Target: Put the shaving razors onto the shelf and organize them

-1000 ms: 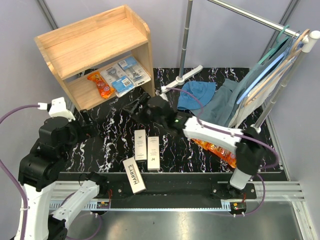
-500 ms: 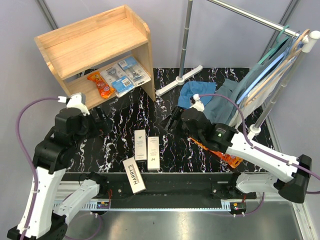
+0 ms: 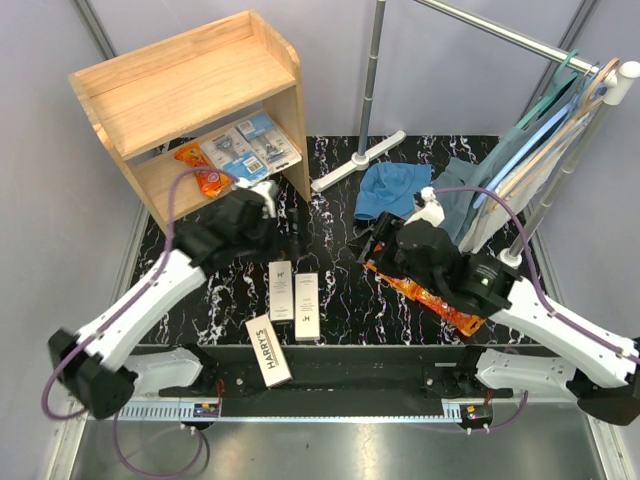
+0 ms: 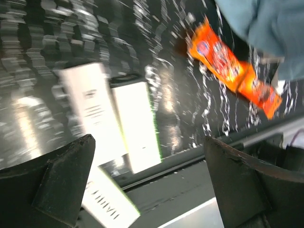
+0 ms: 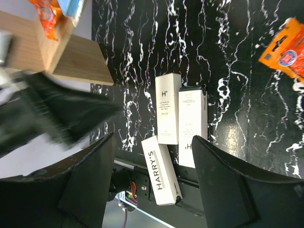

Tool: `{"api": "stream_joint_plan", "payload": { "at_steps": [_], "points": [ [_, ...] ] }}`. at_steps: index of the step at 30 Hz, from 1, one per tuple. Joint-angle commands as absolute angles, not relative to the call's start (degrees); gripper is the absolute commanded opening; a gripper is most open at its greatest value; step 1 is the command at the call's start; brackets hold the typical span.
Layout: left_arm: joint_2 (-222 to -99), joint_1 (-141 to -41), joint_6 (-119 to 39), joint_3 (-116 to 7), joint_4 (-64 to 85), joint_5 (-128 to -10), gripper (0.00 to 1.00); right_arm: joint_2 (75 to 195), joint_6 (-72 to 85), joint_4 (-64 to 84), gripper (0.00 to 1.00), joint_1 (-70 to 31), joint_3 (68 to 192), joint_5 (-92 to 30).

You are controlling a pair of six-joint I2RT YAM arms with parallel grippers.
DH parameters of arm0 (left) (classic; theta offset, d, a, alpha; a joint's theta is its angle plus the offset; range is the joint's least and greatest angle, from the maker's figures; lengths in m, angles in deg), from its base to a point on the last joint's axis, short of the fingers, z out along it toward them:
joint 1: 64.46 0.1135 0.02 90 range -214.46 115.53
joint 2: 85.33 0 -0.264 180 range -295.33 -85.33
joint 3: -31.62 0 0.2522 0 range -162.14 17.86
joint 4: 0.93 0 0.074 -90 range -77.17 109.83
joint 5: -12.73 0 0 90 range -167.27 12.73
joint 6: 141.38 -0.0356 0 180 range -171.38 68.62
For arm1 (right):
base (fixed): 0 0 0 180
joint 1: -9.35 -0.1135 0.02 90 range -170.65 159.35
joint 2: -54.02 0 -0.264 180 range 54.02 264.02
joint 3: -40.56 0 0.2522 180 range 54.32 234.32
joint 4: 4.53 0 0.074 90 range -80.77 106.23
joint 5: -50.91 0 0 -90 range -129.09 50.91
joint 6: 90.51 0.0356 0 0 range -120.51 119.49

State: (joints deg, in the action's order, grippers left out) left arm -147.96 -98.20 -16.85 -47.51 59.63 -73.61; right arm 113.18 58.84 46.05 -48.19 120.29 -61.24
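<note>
The light-wood shelf stands at the back left. Its lower level holds an orange pack and blue blister packs. Three white Harry's boxes lie on the black marbled table: two side by side and one slanted over the front edge. Another orange pack lies right of centre, partly under my right arm. My left gripper hovers open and empty beside the shelf's right panel, above the boxes. My right gripper is open and empty, looking down on the boxes.
A metal clothes rack pole rises behind the table, its base on the mat. Blue cloths lie at the back right and clothes hang on hangers. A metal rail runs along the front edge.
My left arm has swung from the far left to beside the shelf's right panel. My right arm has drawn back from the shelf front to the right, over the orange pack.
</note>
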Motion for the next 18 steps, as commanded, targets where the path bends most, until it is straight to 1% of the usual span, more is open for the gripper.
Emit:
{"api": "stream_joint_plan", "payload": {
  "at_steps": [1,3,6,12,16,18],
  "points": [
    [-157.45,-104.36,-14.29,-49.1,46.16,-71.55,0.99,108.52,58.63,50.62,0.74,-48.14,122.78,-65.28],
    [-161.07,-107.08,-14.81,-50.16,43.52,-71.91,0.99,106.94,58.81,52.73,0.74,-48.22,123.13,-65.72],
    [-168.54,-108.14,-15.08,-52.8,39.47,-69.27,0.98,105.97,58.64,55.54,0.75,-48.22,123.83,-65.46],
    [-180.76,-108.41,-15.87,-56.93,30.94,-63.22,0.97,103.42,59.77,58.98,0.75,-48.22,123.58,-65.28],
    [-189.19,-108.41,-15.69,-59.74,23.48,-57.42,0.93,101.22,61.44,61.78,0.75,-48.22,122.96,-66.07],
    [-191.93,-108.32,-15.69,-61.24,22.76,-56.27,0.92,100.08,61.89,62.49,0.75,-48.31,122.52,-66.16]
  ]
}}
